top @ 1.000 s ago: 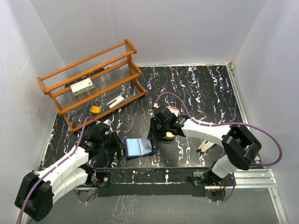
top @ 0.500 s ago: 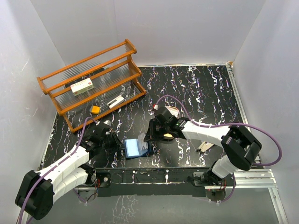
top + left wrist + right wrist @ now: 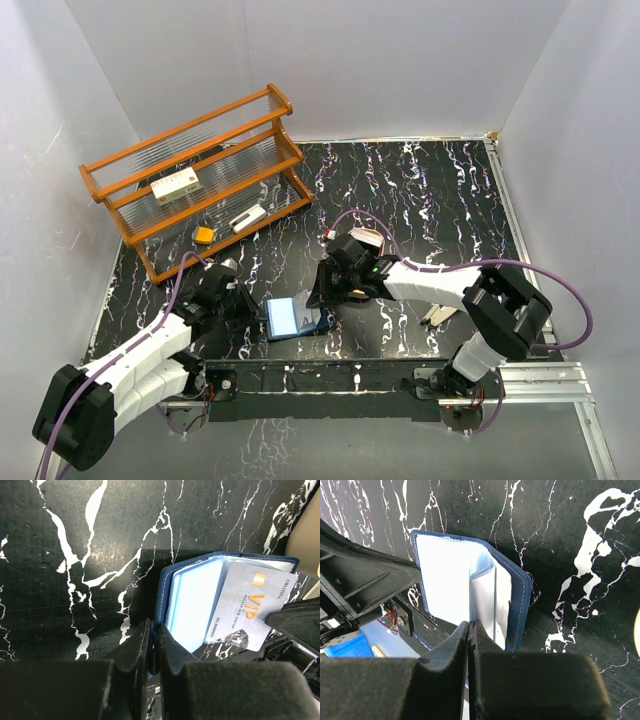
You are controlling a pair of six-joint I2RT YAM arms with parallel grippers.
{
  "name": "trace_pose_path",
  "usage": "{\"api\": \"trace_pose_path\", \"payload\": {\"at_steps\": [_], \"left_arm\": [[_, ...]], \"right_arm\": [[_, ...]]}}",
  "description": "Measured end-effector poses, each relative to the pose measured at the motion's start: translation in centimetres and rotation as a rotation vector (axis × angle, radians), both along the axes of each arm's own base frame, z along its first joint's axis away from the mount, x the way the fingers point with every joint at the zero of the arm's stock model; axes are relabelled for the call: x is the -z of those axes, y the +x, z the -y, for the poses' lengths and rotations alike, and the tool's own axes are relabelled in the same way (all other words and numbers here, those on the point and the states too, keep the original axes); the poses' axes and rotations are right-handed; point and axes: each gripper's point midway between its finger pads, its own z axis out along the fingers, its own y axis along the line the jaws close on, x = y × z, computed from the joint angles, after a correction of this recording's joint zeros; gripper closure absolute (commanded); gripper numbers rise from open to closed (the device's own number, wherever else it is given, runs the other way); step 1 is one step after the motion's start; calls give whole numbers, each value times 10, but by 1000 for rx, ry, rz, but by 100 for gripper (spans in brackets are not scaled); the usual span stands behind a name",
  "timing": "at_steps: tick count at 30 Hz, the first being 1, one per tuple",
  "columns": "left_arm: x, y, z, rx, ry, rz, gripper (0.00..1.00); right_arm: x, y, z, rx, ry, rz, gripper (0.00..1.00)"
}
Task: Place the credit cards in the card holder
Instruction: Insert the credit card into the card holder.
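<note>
Gripping card holder edge, left pincer clamped, right pincer clamped on grey card (VIP-printed), tucked in at three o'clock.

Left arm and right arm: white shells, black joints. Purple cable along each. Left gripper: matte black, wedge-shaped fingers.

The black white-veined table is overlooked from above and behind. The navy-blue folding card holder is shared, seen close-up from opposite sides by both wrist cameras.
</note>
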Motion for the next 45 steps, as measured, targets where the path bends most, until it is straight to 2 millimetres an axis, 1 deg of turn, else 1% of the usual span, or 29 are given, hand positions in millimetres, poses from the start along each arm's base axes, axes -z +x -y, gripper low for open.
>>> {"api": "trace_pose_path", "payload": {"at_steps": [5,12,33,34,38,45], "left_arm": [[5,-3,-2,-3,13,-16,100],[9,-4,-4,-4,22,-29,100],[13,-7,-5,-5,27,-39,100],[13,-7,-5,-5,27,-39,100],[13,-7,-5,-6,27,-39,100],[13,-7,-5,-8,26,-40,100]], "right_arm": [[1,0,-1,1,2,-1,100],[11,-3,-1,0,-9,-27,100],[10,-5,-11,-21,28,-28,100],[11,-5,-11,-21,26,-29,100],[17,-5,-9,-16,9,-36,94],[28,-5,-2,-10,-40,-39,94]]}}
